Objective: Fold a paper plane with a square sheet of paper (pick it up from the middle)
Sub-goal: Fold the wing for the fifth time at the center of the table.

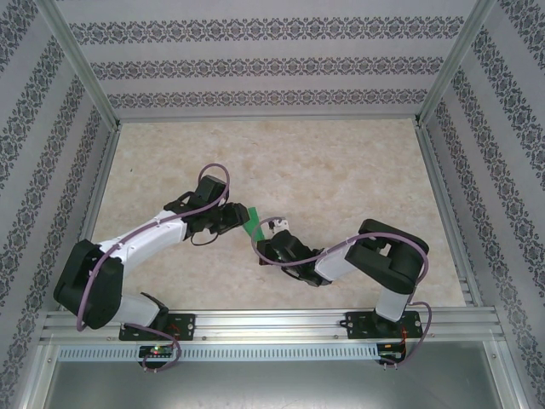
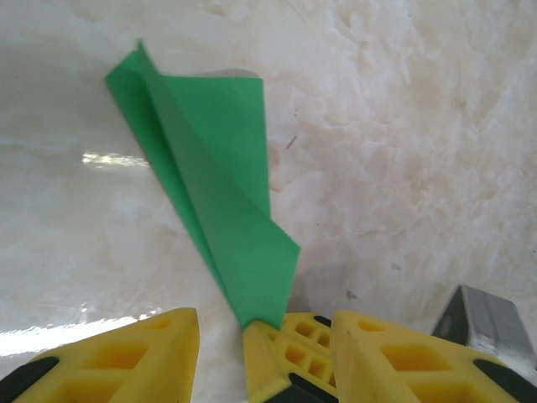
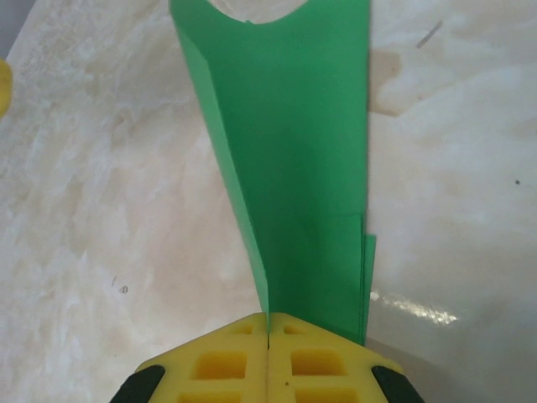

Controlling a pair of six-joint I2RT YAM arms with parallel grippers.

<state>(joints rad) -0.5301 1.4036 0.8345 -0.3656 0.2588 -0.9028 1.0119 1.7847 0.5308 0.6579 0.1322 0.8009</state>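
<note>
Green paper runs straight out of the right gripper [image 3: 267,334], whose yellow jaws are pressed together on the tail of the paper plane [image 3: 294,168]. The folded body stretches ahead of it over the marble-look tabletop [image 3: 101,210].

The left gripper [image 2: 220,326] stands part open with nothing held. The plane's lower tip shows in the gap between its fingers, held in the right gripper's jaws.

To crease well, I judge the right should hold its pinch firm. The left should close squarely across the fold line just ahead of its fingertips, not on the loose flap.

Beyond both hands the table lies bare to the far patterned wall [image 1: 255,64]. The frame rails [image 1: 95,192] stand well apart to either side, so room looks ample.
</note>
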